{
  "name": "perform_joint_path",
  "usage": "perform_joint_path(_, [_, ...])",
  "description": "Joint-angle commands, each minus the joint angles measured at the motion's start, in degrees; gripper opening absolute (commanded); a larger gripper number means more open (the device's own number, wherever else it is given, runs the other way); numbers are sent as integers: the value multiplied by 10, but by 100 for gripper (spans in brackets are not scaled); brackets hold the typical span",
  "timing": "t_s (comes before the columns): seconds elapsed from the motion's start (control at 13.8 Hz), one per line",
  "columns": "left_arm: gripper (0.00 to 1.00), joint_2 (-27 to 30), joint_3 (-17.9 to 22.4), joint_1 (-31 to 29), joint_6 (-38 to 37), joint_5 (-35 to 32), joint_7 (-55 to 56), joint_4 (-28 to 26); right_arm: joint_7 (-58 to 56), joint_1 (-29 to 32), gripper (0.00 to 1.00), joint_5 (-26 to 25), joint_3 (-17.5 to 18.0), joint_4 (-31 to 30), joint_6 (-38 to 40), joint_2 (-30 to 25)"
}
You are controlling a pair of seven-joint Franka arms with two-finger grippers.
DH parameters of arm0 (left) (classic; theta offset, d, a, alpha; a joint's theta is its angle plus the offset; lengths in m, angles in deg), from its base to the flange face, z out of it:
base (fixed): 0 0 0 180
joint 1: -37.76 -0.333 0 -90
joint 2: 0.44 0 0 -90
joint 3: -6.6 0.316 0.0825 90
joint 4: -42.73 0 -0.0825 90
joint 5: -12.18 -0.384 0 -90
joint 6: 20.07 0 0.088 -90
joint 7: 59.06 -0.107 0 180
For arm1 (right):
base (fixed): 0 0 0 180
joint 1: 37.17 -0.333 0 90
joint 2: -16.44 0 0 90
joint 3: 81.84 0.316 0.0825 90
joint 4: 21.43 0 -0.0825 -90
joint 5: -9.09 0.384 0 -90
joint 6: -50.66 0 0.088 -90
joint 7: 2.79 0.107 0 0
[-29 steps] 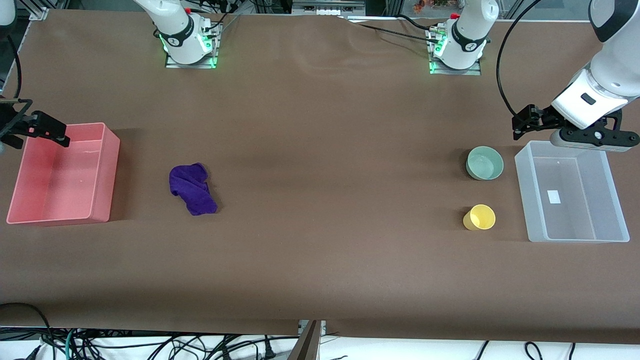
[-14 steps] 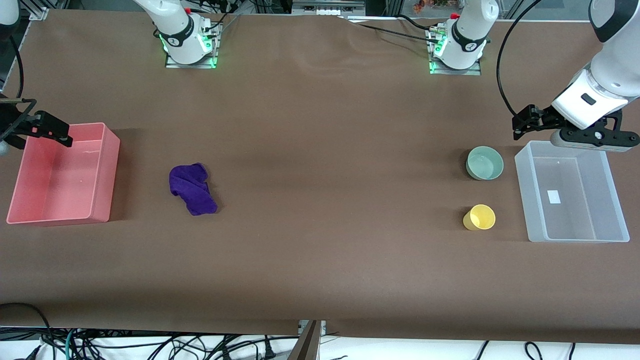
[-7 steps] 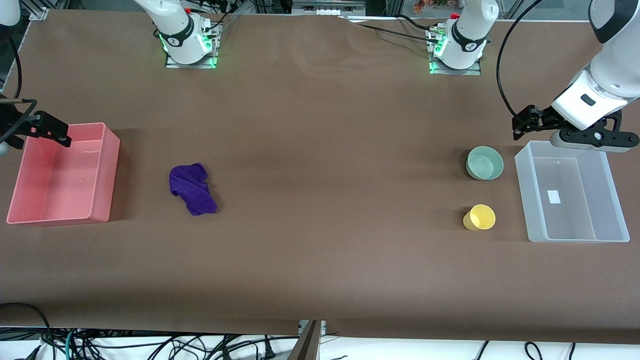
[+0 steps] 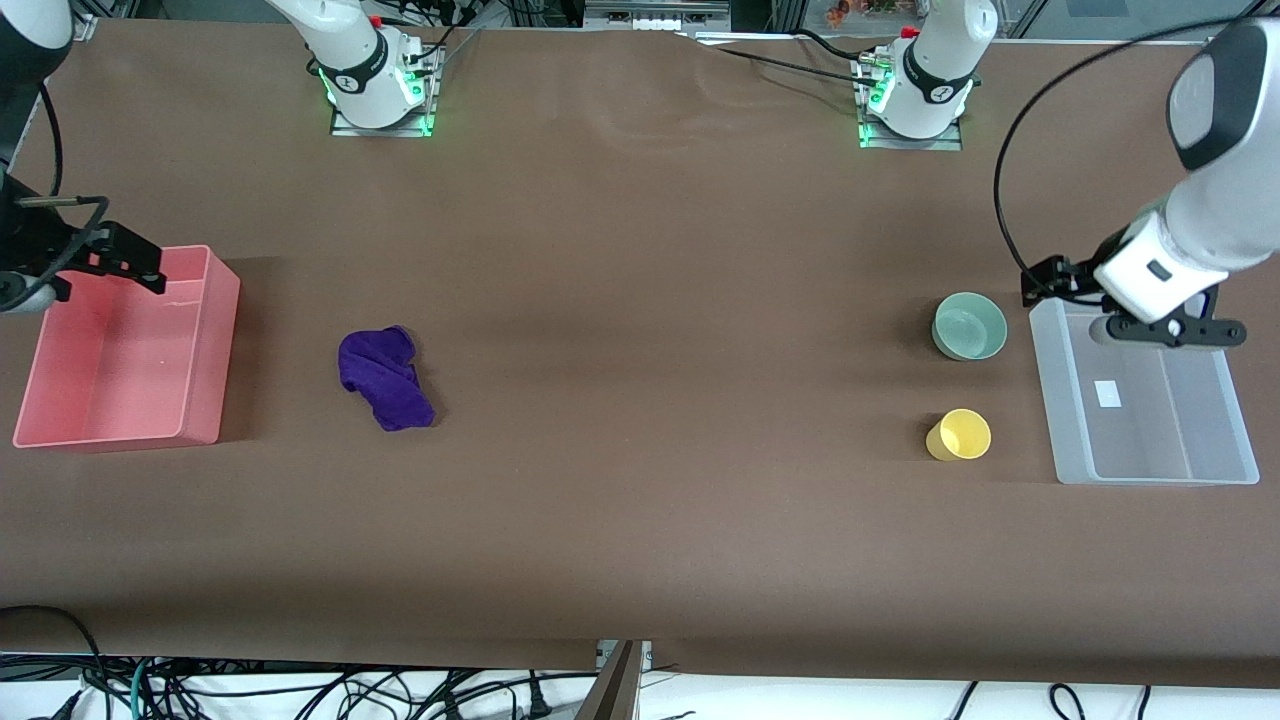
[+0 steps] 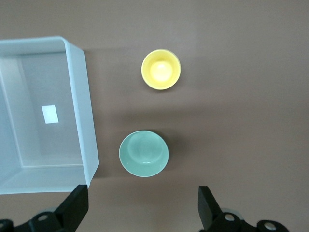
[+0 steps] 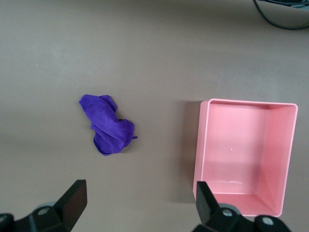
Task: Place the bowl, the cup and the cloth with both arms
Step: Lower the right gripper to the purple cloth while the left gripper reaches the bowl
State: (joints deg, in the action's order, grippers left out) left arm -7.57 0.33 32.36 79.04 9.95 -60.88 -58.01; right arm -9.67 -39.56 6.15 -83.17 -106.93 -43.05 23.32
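The mint-green bowl (image 4: 969,326) stands upright beside the clear bin, and the yellow cup (image 4: 960,435) stands nearer the front camera. Both show in the left wrist view, bowl (image 5: 144,153) and cup (image 5: 161,69). The purple cloth (image 4: 385,378) lies crumpled toward the right arm's end, also in the right wrist view (image 6: 107,124). My left gripper (image 4: 1047,280) (image 5: 142,209) is open and empty, over bare table beside the bowl. My right gripper (image 4: 133,259) (image 6: 140,203) is open and empty, over the table at the pink bin's corner.
An empty pink bin (image 4: 215,340) (image 6: 200,145) stands at the right arm's end of the table. An empty clear bin (image 4: 1045,380) (image 5: 83,106) stands at the left arm's end, beside the bowl and cup. Brown table (image 4: 650,350) lies between them.
My left arm has swung down and its gripper has come closer to the bowl and the clear bin's corner. My right gripper has shifted slightly toward the cloth. Bowl, cup and cloth have not moved.
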Motion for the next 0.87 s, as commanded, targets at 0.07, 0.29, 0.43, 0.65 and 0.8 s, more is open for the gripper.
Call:
perform_joint_path(0.07, [100, -57, -6, -10, 7, -13, -108, -2, 4, -7, 100, -8, -1, -32, 0, -5])
perform_joint_path(0.29, [100, -82, -5, -28, 83, -14, -221, -33, -3, -11, 100, -11, 2, -84, -16, -6])
perform_joint_path(0.43, [100, -78, -6, -31, 159, -46, -278, -93, 2, -17, 100, -10, 8, -135, -83, -7])
perform_joint_path(0.65, [100, -75, -6, -31, 248, -92, -340, -164, 6, -27, 100, -7, 14, -187, -142, -8])
perform_joint_path(0.8, [100, -75, -6, -41, 322, -98, -395, -216, 25, -31, 100, -5, 14, -209, -181, 2])
